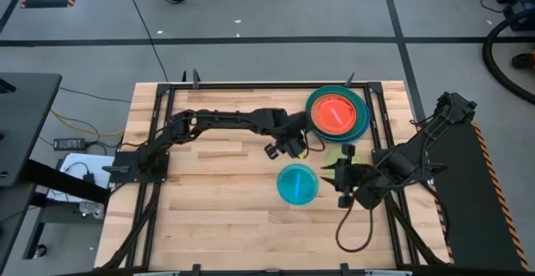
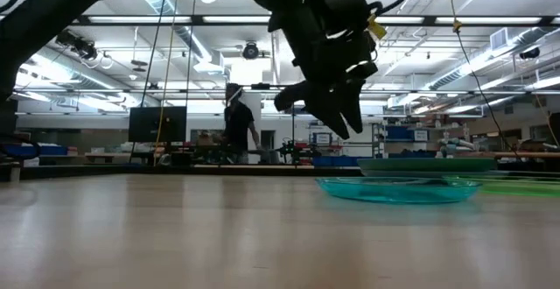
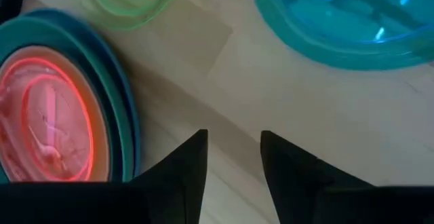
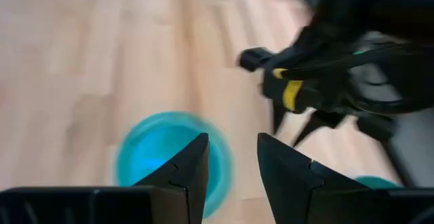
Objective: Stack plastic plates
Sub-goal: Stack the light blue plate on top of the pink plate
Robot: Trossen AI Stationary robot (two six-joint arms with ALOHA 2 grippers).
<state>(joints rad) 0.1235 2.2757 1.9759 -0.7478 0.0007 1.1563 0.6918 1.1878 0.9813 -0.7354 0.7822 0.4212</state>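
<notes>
A stack of plates (image 1: 338, 113) stands near the table's far right, with an orange-pink small plate (image 3: 47, 115) on top of teal and blue larger ones. A cyan small plate (image 1: 298, 184) lies flat on the wood nearer the middle. A green small plate (image 3: 132, 0) lies between them and is partly hidden in the high view. My left gripper (image 1: 282, 148) hovers open above the table, left of the stack and beyond the cyan plate (image 3: 346, 20). My right gripper (image 1: 336, 176) is open just right of the cyan plate (image 4: 169, 159), touching nothing.
Bare wood lies to the left and near side of the cyan plate. The black frame rails (image 1: 376, 117) run along the table's right side close to the stack. My two arms are close together over the table's right half. A person (image 2: 238, 127) stands far back in the room.
</notes>
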